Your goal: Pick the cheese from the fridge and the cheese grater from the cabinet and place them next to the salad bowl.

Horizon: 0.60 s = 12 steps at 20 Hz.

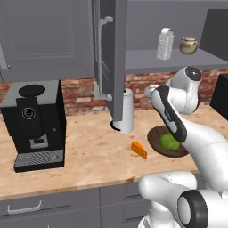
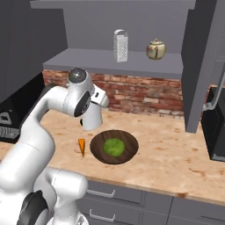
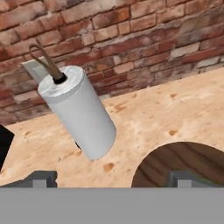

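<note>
**A:** So where's the cheese (image 1: 139, 149) at? It's lying on the counter (image 1: 89, 156), just left of the bowl (image 1: 156, 140) in the left base view. Near it, but there's a sliver of bare wood between them. In the right base view the wedge looks thin and its narrow end points toward the front edge of the counter, so the long axis runs roughly front to back.

**B:** Yep. And the bowl has that green leafy lump (image 2: 114, 146) sitting in the middle, nothing else in it that I can see.

**A:** Grater (image 2: 120, 45)?

**B:** Up on the cabinet (image 2: 110, 61) shelf, standing upright, narrow end and handle loop on top, long axis vertical. The cabinet door (image 1: 113, 58) is swung open. A little gold teapot (image 2: 155, 49) sits beside the grater on the same shelf, apart from it.

**A:** What about the end effector (image 3: 113, 179)?

**B:** Hand view shows the two finger tips spread wide with nothing between them. One tip is over the rim of the bowl, the other over bare counter. Straight ahead of it is the white roll (image 3: 81, 116) on its holder, against the brick wall (image 3: 131, 39).

**A:** And the black coffee machine (image 1: 35, 124) sits well off to the left on the counter.
</note>
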Motion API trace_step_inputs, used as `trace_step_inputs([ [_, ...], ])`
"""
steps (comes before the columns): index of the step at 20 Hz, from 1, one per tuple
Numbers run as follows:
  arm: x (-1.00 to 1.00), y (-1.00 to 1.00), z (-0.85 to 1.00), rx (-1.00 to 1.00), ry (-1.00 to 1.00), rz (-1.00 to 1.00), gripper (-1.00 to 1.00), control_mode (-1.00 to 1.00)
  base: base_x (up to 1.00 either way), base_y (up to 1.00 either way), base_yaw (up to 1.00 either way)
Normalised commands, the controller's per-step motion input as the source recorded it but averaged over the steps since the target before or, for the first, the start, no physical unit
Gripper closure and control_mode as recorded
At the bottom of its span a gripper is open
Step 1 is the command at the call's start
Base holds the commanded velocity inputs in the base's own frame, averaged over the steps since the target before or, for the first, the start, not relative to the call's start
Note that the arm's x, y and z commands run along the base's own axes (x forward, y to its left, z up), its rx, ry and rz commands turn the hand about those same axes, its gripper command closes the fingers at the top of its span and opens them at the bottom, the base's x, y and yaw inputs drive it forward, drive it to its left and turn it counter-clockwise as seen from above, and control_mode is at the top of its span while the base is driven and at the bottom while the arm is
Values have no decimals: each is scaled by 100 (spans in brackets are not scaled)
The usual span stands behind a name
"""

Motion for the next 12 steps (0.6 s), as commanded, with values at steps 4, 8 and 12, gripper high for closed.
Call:
trace_step_inputs([
  [4,0,-16,52,4,0,-8,-100,-100,0,0,0],
  [8,1,-2,53,0,0,-14,-100,-100,0,0,0],
  [12,1,-8,47,0,-3,-10,-100,-100,0,0,0],
])
